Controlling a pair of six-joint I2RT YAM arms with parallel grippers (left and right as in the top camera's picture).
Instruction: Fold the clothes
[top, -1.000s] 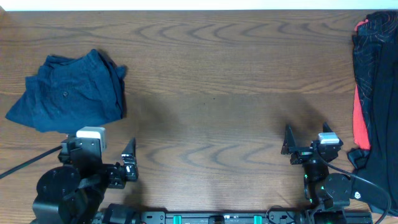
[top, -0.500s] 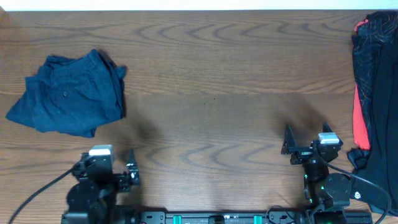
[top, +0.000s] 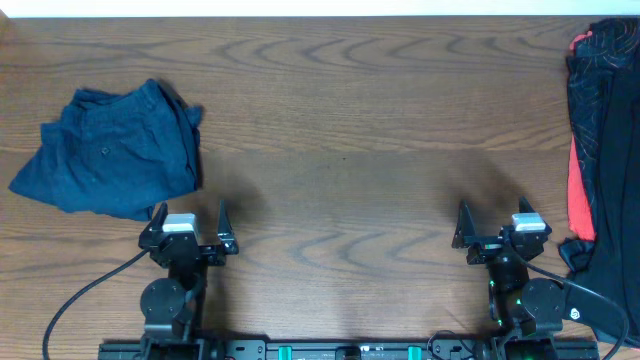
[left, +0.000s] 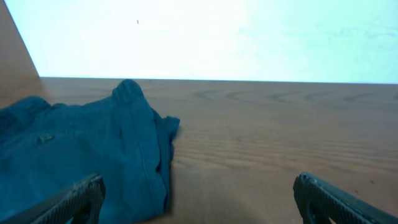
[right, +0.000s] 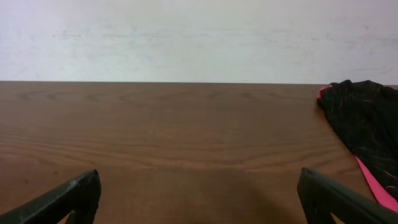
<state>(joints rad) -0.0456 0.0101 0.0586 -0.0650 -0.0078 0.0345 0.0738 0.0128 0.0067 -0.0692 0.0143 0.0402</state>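
Withdrawing from the navy shorts (top: 110, 150), the left end effector (top: 189, 216) is returned to rest, released like the right end effector (top: 492, 216); that fold is judged finished.

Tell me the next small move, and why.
Probably reach the right pincer toward the black and red pile at the right edge and drag one garment to the middle. The navy shorts look folded already, the pile is heaped, and both it and the left pincer are open and empty.
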